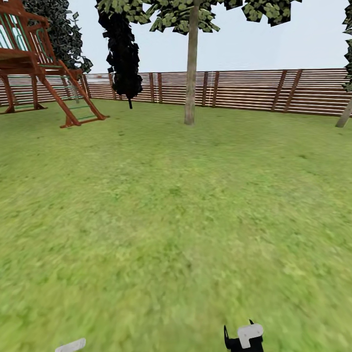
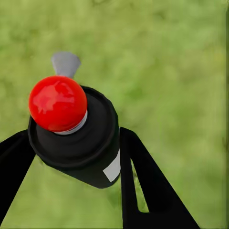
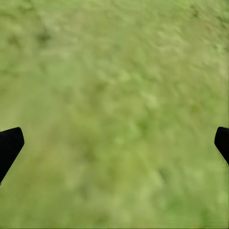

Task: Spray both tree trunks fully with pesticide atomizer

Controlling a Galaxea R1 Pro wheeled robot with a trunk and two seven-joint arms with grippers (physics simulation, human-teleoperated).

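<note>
Between the left gripper (image 2: 71, 162) fingers sits the atomizer (image 2: 76, 138), gripped; the right gripper (image 3: 114, 143) is wide apart, empty. Spraying this far from the trunk (image 1: 190, 68) would probably miss it.

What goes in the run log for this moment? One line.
left gripper: shut on atomizer | right gripper: open, over lawn | tree trunk: ahead, unsprayed

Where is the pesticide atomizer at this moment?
In the left wrist view the pesticide atomizer, black with a red ball top, sits between the fingers of the left hand, above the lawn.
</note>
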